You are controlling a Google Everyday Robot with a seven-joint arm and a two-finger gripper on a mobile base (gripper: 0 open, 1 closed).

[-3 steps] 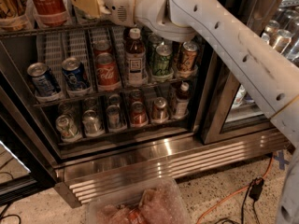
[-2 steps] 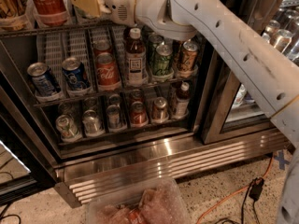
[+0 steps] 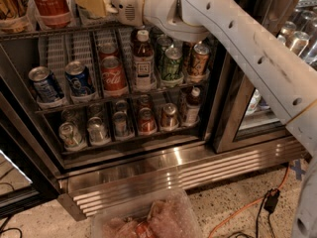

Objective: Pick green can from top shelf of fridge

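Observation:
The fridge (image 3: 163,175) stands open in front of me, with a ribbed steel base. My white arm reaches in from the right across the top. The gripper (image 3: 91,1) is at the top shelf (image 3: 29,32), just right of a red Coca-Cola bottle (image 3: 49,4). The tall slim green can does not show; it is hidden or out of view at the gripper. Two shorter green cans stand on the middle rack, below the arm.
The middle rack holds blue cans (image 3: 79,78), red cola cans (image 3: 113,73), a brown bottle (image 3: 143,58) and an orange can (image 3: 199,58). The lower rack holds several cans. A clear plastic bin (image 3: 148,219) lies on the floor, an orange cable (image 3: 247,207) beside it. A second glass door (image 3: 247,108) stands to the right.

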